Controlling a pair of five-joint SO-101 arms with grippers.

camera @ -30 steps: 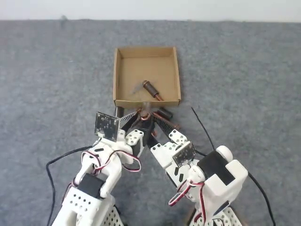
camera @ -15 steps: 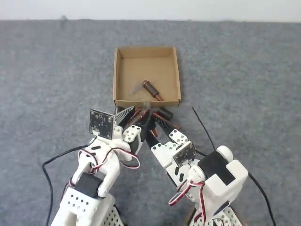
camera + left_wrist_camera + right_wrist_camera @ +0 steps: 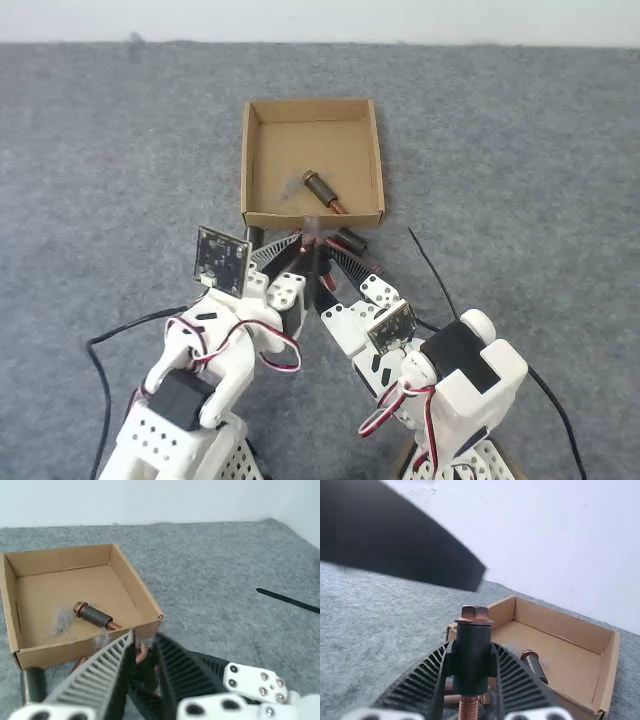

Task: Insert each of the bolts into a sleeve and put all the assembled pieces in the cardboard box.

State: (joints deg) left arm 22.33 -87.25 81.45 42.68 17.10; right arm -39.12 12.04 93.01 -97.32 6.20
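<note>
- The cardboard box stands open on the grey carpet; everything else is placed from it.
- Inside the box, toward its near wall, lies one assembled piece: a dark sleeve with a copper bolt through it, lying at a slant.
- The right gripper is clenched on a black sleeve, just outside the box's near wall and about level with its rim.
- That sleeve stands upright in the grasp, with a copper bolt through it. The bolt's head sits on the sleeve's top, and its shank comes out below.
- The left gripper is at the same spot outside the near wall, close against the right one. The held bolt's head shows at its tip, but I cannot tell whether it grasps the piece or only flanks it.
- A loose dark sleeve lies on the carpet just outside the near wall, toward the box's right-hand corner.
- Another dark sleeve rests on the carpet by the near wall's opposite corner.
- A thin black cable runs across the carpet, off the box's near right corner.
</note>
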